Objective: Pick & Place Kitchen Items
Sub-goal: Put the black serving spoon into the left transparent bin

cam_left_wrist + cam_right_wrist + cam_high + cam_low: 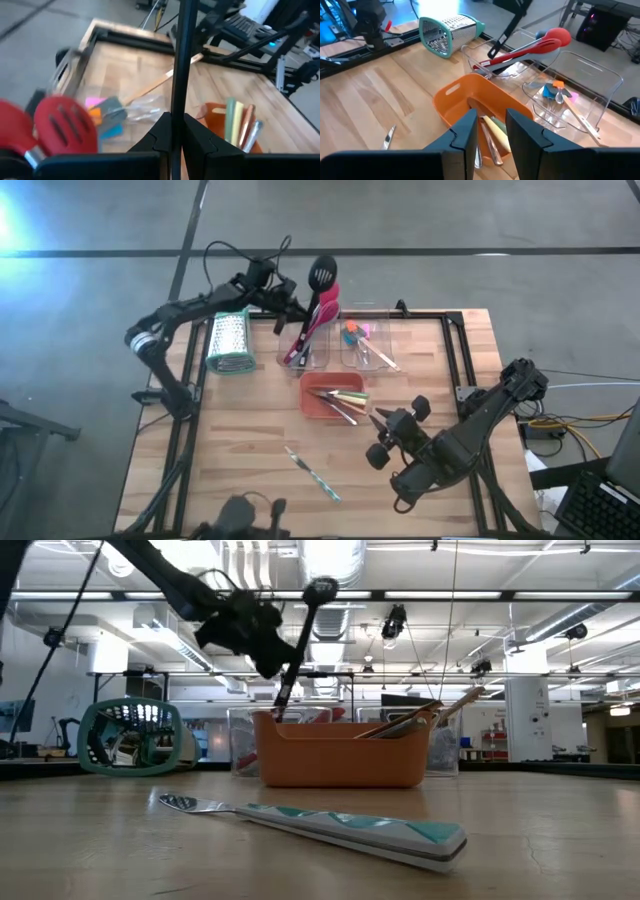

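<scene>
Progress appears well advanced but incomplete; the left gripper (pixel 290 308), at the back of the table, is clenched on the thin handle of a black slotted spatula (pixel 321 273) and holds it tilted over the left clear tub (pixel 305 360), where red spoons and spatulas (pixel 322 308) already lean; the right clear tub (pixel 368 352) holds the small orange, blue and pink pieces (pixel 353 332) and a wooden-handled tool; the orange tray (pixel 318 404) holds several thin green- and yellow-handled tools (pixel 345 395); one teal-patterned knife (pixel 312 473) lies loose on the bare table near the front edge (judged to be the main item left to place); the metal grater (pixel 229 343) lies on its side beside the left tub. The right gripper (pixel 492 131) hovers just to the right of the orange tray with its jaws parted and nothing between them. Whether the black spatula's lower end already rests inside the tub cannot be told; the count of tools in the tray is unclear, since they overlap; the left wrist view blurs the red utensils.
</scene>
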Available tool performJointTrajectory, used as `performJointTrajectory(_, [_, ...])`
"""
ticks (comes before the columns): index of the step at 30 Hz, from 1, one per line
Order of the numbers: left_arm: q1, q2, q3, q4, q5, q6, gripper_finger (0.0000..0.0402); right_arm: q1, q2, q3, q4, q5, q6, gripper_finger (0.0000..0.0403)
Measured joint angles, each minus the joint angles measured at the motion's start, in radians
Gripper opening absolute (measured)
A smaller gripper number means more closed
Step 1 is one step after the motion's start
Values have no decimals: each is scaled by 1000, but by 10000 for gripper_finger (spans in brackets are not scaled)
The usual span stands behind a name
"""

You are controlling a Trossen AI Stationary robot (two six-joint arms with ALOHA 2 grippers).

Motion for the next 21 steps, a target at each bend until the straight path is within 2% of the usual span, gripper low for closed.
performJointTrajectory(9, [20, 168, 147, -203, 9, -55, 25, 1, 0, -5, 1, -3, 12, 79])
performJointTrajectory(21, [19, 213, 110, -216, -18, -85, 25, 0, 0, -51, -1, -5, 59, 89])
